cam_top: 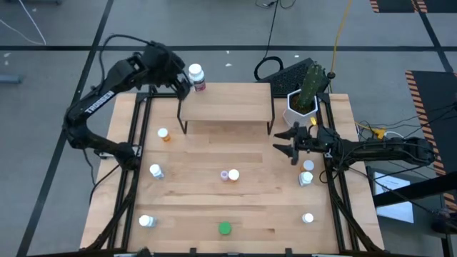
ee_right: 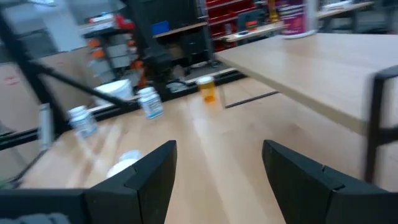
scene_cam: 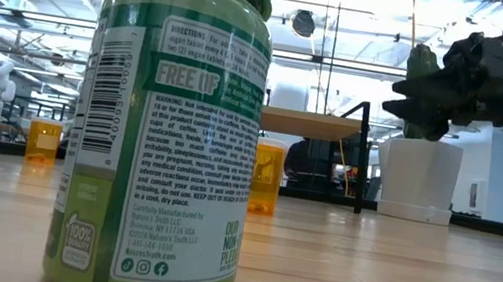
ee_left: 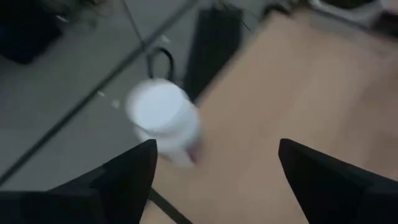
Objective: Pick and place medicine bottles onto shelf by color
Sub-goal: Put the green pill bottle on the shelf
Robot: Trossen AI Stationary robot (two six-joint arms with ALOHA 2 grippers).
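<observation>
Here a white-capped bottle with a purplish label [cam_top: 196, 76] stands upright at the shelf's [cam_top: 227, 103] 10 o'clock corner, right at the board's edge. The left end effector [cam_top: 183, 84] sits just beside it, jaws spread wide and empty, the bottle just past the left jaw's tip in the left wrist view. The bottle looks light, rigid and smooth-walled, likely to tip or slide if nudged; taking the round body below the cap, square across, seems safest. Other bottles dot the table [cam_top: 257, 207]: an orange one [cam_top: 164, 134] at 9 o'clock of the shelf, a green-capped one [cam_top: 225, 228] at 6 o'clock. The right end effector [cam_top: 290, 141] hovers at the shelf's 4 o'clock, partly open, holding nothing.
</observation>
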